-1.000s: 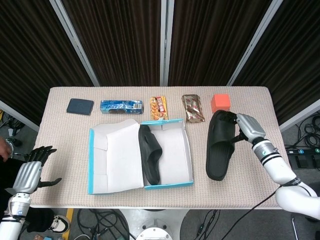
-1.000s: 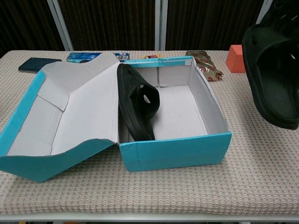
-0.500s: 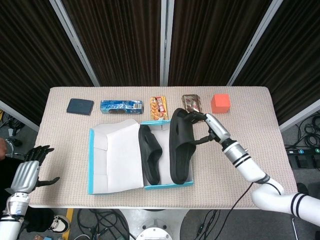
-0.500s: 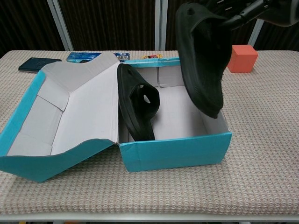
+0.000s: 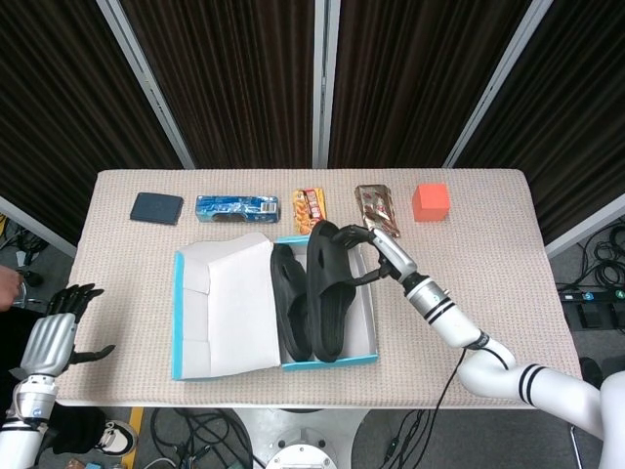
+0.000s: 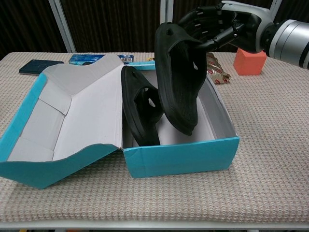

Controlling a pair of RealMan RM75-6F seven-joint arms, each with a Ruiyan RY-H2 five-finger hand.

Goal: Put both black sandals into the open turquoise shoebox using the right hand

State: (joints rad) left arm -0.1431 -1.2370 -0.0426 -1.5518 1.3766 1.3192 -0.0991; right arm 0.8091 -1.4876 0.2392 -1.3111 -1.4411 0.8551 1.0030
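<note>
While the left hand [image 5: 57,332] hangs off the worktop's [image 5: 508,283] left edge with fingers spread and nothing in it, the shoebox [image 6: 183,155] sits open near the middle, its lid [image 6: 72,116] folded out to the left. One sandal [image 6: 140,108] stands on edge inside the box, leaning against the left wall. Just right of it, the second sandal [image 6: 178,77] hangs tilted, heel down inside the box, toe well above the rim; whether the heel touches the bottom I cannot tell. The right hand [image 6: 217,26] grips this sandal at its upper end, fingers curled over the strap. Along the back edge lie a dark pad [image 5: 156,208], a blue packet [image 5: 236,206], two snack packs [image 5: 311,210] and [image 5: 377,208], and an orange block [image 5: 431,200].
</note>
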